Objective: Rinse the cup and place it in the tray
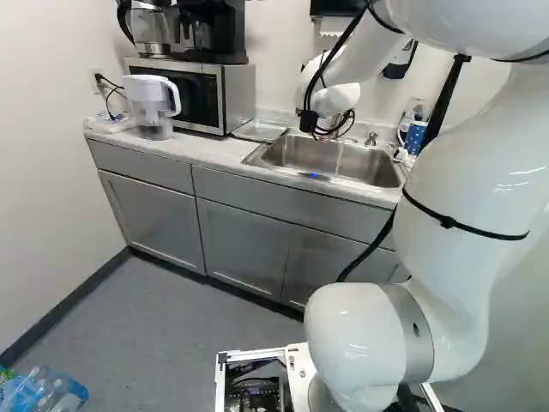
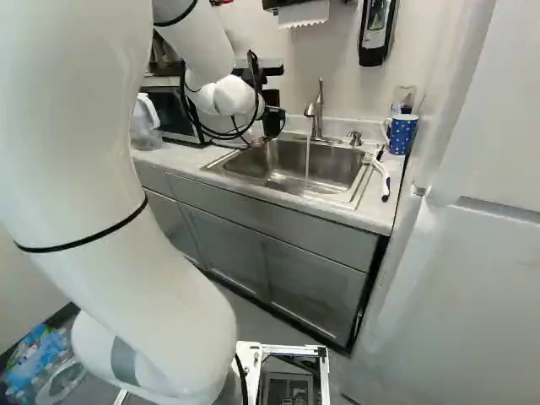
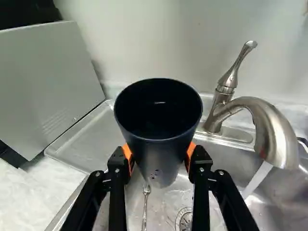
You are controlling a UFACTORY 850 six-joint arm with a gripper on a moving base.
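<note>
One dark cup [image 3: 159, 132], roughly upright, mouth open; pinched from both sides by the jaws, orange pads [image 3: 127, 153] against its wall. Location: above the left part of the sink [image 2: 283, 156], left of the water stream [image 3: 258, 179] and apart from it. Rinsed or unrinsed: we cannot tell; the glint inside may be water.

One flat tray [image 3: 82, 142], left of the sink, just beside the microwave [image 1: 193, 93], on the tabletop [image 3: 33, 187].

Hazards, as we judge them:

Item: slippage. A wet, tapering wall could slide down through the pads, more readily if the cup fills and grows heavy.

Item: collision. Going right to the stream, the rim could knock the curved faucet [image 3: 276, 130]; going left to the tray, the cup or jaws could scrape the microwave's side.

Item: spillage. Undrained water could wet the tabletop if the cup tilts on the way.

Item: toppling. Released too high or tilted at the tray's raised edge, it could tip over.

Item: floor of the sink, a snag should we go too low.
</note>
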